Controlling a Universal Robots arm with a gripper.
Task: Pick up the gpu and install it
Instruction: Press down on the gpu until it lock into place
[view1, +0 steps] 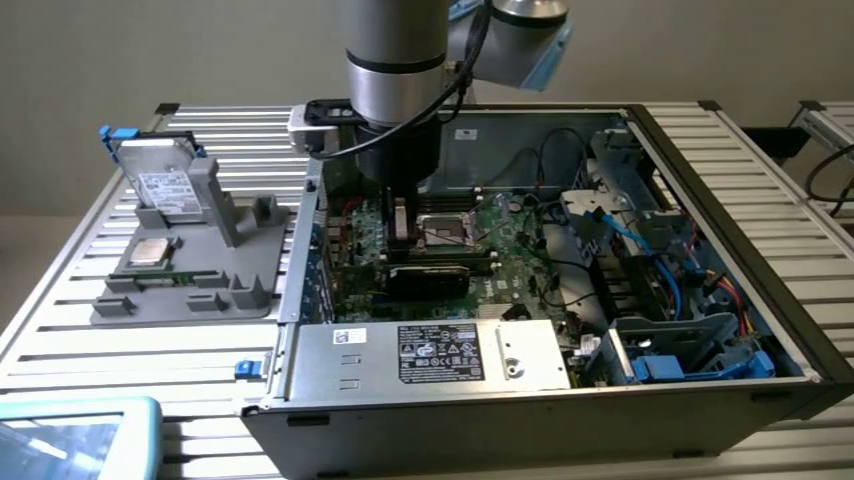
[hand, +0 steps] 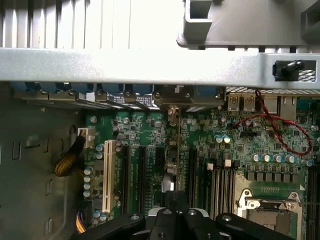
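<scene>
Computer case (view1: 534, 425): dull grey sheet metal, smooth; its rear rail (hand: 125, 65) bright bare metal in the wrist view; motherboard (hand: 210, 135) green, glossy with solder glints; gpu (hand: 179, 150) thin dark card standing on edge, silvery metal bracket end; gripper (hand: 176, 200) matt black; table (view1: 54, 330) ribbed pale metal slats; parts holder (view1: 200, 290) matt grey plastic; hard drive (view1: 171, 185) silver metal, white paper label.

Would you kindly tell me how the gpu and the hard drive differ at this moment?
The gpu is black; the hard drive is silvery with a white label. The gpu sits inside the computer case over the motherboard; the hard drive stands propped in the grey holder outside it. Both are flat, rectangular parts.
</scene>
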